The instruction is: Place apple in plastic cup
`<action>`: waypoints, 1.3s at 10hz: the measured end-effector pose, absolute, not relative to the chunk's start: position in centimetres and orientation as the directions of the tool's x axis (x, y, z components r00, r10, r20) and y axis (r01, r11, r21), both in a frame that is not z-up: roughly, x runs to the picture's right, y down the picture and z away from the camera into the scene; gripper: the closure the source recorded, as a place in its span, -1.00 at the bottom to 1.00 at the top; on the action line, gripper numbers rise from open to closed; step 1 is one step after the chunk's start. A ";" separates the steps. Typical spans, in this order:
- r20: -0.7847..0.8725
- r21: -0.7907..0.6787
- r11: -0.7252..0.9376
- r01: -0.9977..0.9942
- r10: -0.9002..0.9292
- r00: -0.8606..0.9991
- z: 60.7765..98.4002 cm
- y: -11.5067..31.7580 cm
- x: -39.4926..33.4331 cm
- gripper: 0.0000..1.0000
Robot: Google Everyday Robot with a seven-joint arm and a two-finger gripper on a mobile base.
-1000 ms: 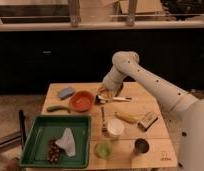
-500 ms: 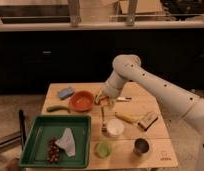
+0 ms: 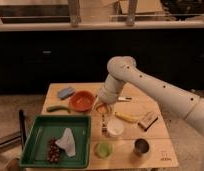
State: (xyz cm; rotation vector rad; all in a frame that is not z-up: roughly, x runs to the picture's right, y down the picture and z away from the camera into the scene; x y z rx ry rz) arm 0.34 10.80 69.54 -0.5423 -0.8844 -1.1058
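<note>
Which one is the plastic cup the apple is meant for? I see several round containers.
Start at the green tray on the wooden table's front left. Just right of its near corner stands the plastic cup, well in front of the end effector. It is translucent pale green, unlike the white round container behind it and the steel cup to its right.

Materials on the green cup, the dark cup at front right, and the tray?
Plastic cup: pale green, looks like translucent plastic, matte. Steel cup: dark with a bright rim, probably metal. Tray: solid green, likely moulded plastic. The gripper hangs beside the orange bowl, well away from the cups.
</note>
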 end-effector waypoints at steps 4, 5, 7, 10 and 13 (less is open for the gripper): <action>0.866 0.047 0.298 0.953 -0.488 0.110 67.5 13.4 0.3 0.81; 0.873 0.046 0.284 0.958 -0.477 0.099 67.1 14.0 0.4 0.81; 0.888 0.039 0.259 0.965 -0.452 0.086 66.6 15.0 0.9 0.81; 0.912 0.028 0.215 0.976 -0.405 0.063 65.8 16.9 1.5 0.81; 0.934 0.029 0.176 0.984 -0.355 0.036 65.0 18.1 1.0 0.81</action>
